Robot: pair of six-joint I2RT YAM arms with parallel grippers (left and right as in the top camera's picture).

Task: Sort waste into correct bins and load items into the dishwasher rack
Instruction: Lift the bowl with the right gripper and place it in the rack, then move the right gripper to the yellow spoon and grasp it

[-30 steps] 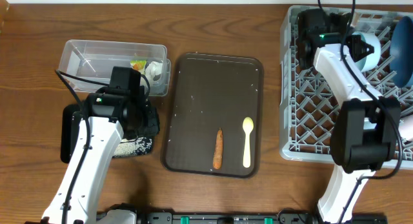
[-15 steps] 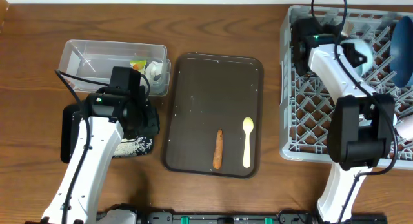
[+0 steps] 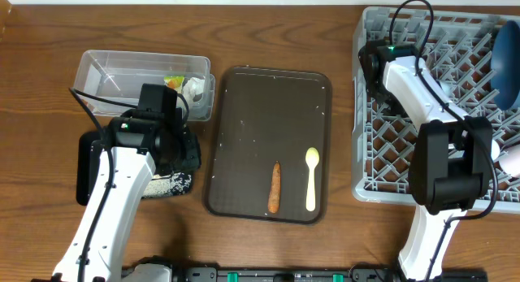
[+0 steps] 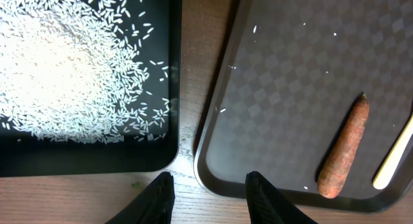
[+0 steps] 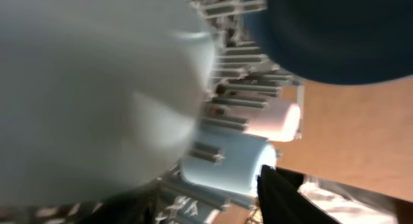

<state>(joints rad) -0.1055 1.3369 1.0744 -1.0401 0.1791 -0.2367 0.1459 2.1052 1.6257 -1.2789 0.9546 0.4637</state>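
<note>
Two pieces are left on the dark brown serving tray [image 3: 268, 71]: the carrot stick [image 3: 275, 187] and the pale yellow spoon [image 3: 310, 178], side by side in its near right part, apart from each other, the carrot on the inner side. Both run lengthwise, parallel to the tray's long edges. The left gripper [image 4: 210, 199] hangs just off the tray's near left corner, over the strip of table between it and the black tray [image 4: 84, 161] with its rice [image 4: 58, 62]; the jaws are spread and hold nothing. From there the carrot lies straight across the tray to the right, tilted a little in the wrist view, thick end nearest the tray's near rim. The right gripper [image 3: 376, 61] is off beyond the tray's far right corner, over the dishwasher rack [image 3: 366, 152], and its blurred wrist view won't settle whether it grips anything. On that showing the carrot looks like the left arm's pick, approached crosswise to its length.
</note>
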